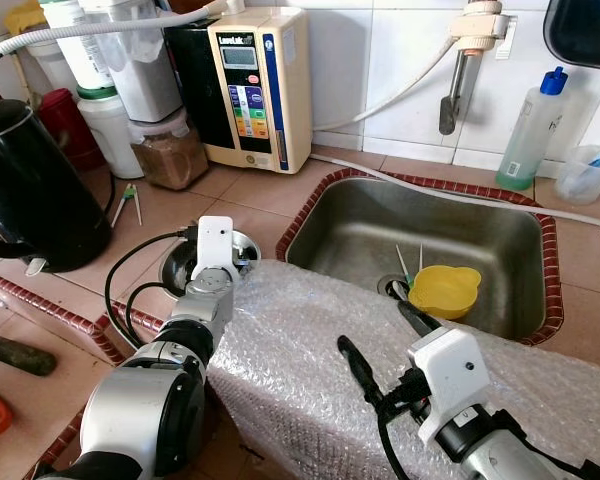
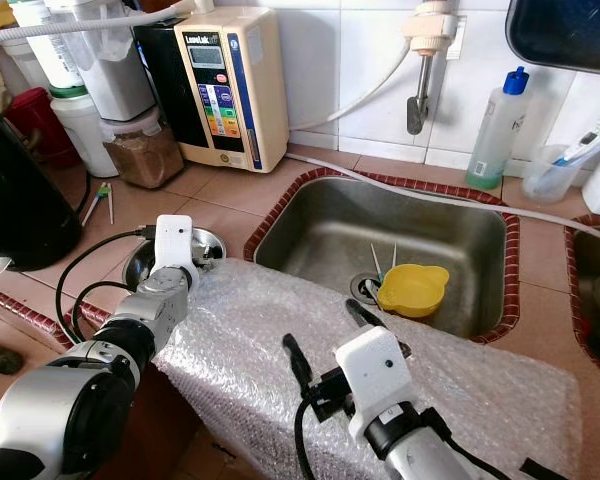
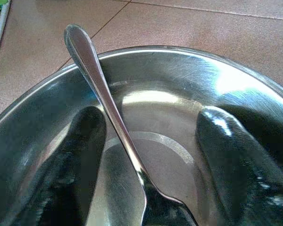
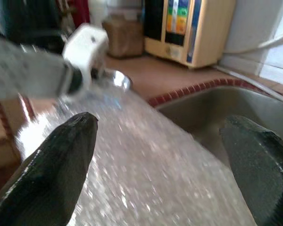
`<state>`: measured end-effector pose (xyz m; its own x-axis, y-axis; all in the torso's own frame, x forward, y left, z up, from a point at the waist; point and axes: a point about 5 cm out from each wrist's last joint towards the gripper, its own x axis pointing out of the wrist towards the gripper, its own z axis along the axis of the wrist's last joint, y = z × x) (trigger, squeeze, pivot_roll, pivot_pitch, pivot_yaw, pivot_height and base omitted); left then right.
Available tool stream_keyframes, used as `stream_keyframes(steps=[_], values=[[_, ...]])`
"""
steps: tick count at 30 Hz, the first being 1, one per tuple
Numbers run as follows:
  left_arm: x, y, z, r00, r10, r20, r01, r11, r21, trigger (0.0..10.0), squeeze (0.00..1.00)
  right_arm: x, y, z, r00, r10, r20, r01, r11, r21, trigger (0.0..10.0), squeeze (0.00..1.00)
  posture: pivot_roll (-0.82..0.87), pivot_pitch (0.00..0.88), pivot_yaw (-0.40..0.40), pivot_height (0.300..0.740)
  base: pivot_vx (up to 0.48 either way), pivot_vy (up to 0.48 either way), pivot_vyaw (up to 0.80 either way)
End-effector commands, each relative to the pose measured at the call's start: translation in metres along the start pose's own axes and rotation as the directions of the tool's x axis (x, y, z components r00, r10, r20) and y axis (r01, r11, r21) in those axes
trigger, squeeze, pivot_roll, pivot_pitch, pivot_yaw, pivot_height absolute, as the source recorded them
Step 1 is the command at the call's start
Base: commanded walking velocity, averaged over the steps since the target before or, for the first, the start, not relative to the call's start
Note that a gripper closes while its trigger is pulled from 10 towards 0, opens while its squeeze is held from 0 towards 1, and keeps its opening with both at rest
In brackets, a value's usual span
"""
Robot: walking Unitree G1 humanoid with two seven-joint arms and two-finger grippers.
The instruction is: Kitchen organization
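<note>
A steel bowl [image 1: 248, 243] sits on the tiled counter left of the sink [image 1: 430, 215]. A steel spoon [image 3: 108, 108] lies in the bowl, its handle leaning up on the rim [image 3: 179, 52]. My left gripper [image 3: 151, 115] reaches down into the bowl, open, one black finger on each side of the spoon handle and not touching it. My right gripper [image 1: 385, 340] hovers open over the bubble wrap sheet [image 1: 300, 340] draped on the counter's front edge, with nothing between its fingers. A yellow cup [image 1: 445, 290] rests by the sink drain.
A black kettle [image 1: 30, 195] stands at the left. Along the back wall are a jar of brown powder [image 1: 170, 152], a cream water machine [image 1: 262, 85] and a blue-capped bottle [image 1: 530, 130]. A tap [image 1: 455, 90] hangs over the sink. Small sticks [image 1: 128, 203] lie near the bowl.
</note>
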<state>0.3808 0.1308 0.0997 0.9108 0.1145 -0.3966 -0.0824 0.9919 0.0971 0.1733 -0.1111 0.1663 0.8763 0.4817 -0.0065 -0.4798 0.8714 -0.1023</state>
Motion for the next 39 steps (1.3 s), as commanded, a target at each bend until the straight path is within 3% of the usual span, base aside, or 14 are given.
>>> stream_keyframes(steps=[1, 13, 18, 21, 24, 28, 30, 39], values=[[0.001, 0.002, -0.001, 1.000, 0.009, -0.025, -0.009, 1.000, 0.001, 0.0, 0.00, -0.001, 0.001, 0.007, 0.999, 0.029, 0.025, -0.029, 0.999, 0.028, 10.0, 0.00, -0.17, 0.003, 0.134, 0.740, 0.000, 0.000, 0.00], [0.000, 0.005, -0.012, 0.996, -0.078, -0.053, 0.081, 0.995, 0.062, 0.0, 0.00, 0.000, 0.005, 0.007, 0.991, 0.130, -0.002, -0.130, 0.989, 0.070, 10.0, 0.00, -0.14, 0.004, 0.113, 0.740, 0.000, 0.000, 0.00], [0.000, 0.001, -0.007, 0.991, -0.130, -0.021, 0.131, 0.991, 0.037, 0.0, 0.00, -0.001, 0.008, 0.006, 0.986, 0.168, -0.014, -0.166, 0.982, 0.086, 10.0, 0.00, -0.14, 0.003, 0.111, 0.740, 0.000, 0.000, 0.00], [0.000, -0.001, 0.000, 0.987, -0.161, 0.023, 0.162, 0.987, -0.024, 0.0, 0.00, 0.000, 0.009, 0.006, 0.985, 0.174, -0.017, -0.172, 0.981, 0.090, 10.0, 0.00, -0.13, 0.002, 0.112, 0.740, 0.000, 0.000, 0.00], [0.000, -0.004, 0.001, 0.977, -0.209, 0.034, 0.209, 0.978, -0.023, 0.0, 0.00, 0.000, 0.010, 0.004, 0.983, 0.184, -0.024, -0.181, 0.979, 0.092, 10.0, 0.00, -0.13, 0.002, 0.114, 0.740, 0.000, 0.000, 0.00], [-0.001, -0.008, 0.002, 0.964, -0.261, 0.046, 0.261, 0.965, -0.003, 0.0, 0.00, 0.000, 0.011, 0.003, 0.981, 0.190, -0.033, -0.186, 0.978, 0.091, 10.0, 0.00, -0.13, 0.001, 0.117, 0.740, 0.000, 0.000, 0.00], [-0.002, -0.010, 0.003, 0.953, -0.296, 0.058, 0.294, 0.955, 0.046, 0.0, 0.00, 0.000, 0.011, 0.003, 0.981, 0.188, -0.037, -0.184, 0.979, 0.087, 10.0, 0.00, -0.13, 0.001, 0.117, 0.740, 0.000, 0.000, 0.00], [-0.002, -0.009, 0.004, 0.943, -0.328, 0.061, 0.319, 0.940, 0.119, 0.0, 0.00, 0.001, 0.010, 0.000, 0.980, 0.192, -0.047, -0.188, 0.979, 0.075, 10.0, 0.00, -0.13, 0.000, 0.118, 0.740, 0.000, 0.000, 0.00]])
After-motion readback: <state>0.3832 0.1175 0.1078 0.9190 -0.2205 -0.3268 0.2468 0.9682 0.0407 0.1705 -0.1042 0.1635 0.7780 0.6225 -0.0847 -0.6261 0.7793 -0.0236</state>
